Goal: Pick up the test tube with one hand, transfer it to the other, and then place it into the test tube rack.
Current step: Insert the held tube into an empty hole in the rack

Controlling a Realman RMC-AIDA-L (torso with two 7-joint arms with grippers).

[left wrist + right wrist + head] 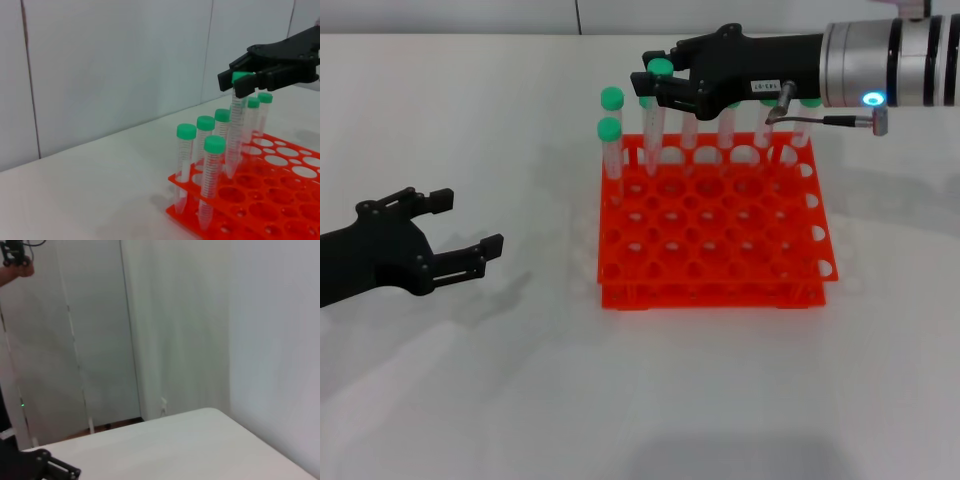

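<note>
Lowering the tube (654, 115) into a hole in the second row from the back is the step in hand, judging from the head view: the right tool (660, 82) is clamped on its green cap, above the far left part of the rack (715, 225), with the tube's lower end already down among the holes. The left tool (460, 235) hangs spread and empty over the desk (520, 380), well apart from the rack. To finish well, I would keep the tube upright, sink it straight down, and let go only once it is seated.

From the left wrist, the right tool (240, 82) grips the cap with the tube (235, 135) hanging nearly upright, its tip near the upper tier of the rack (280, 200). Neighbouring tubes (202, 150) stand close beside it, so brushing them is the risk; a slow descent helps.

From the right wrist, neither rack nor tube shows, only wall and bare desk (175, 445).
</note>
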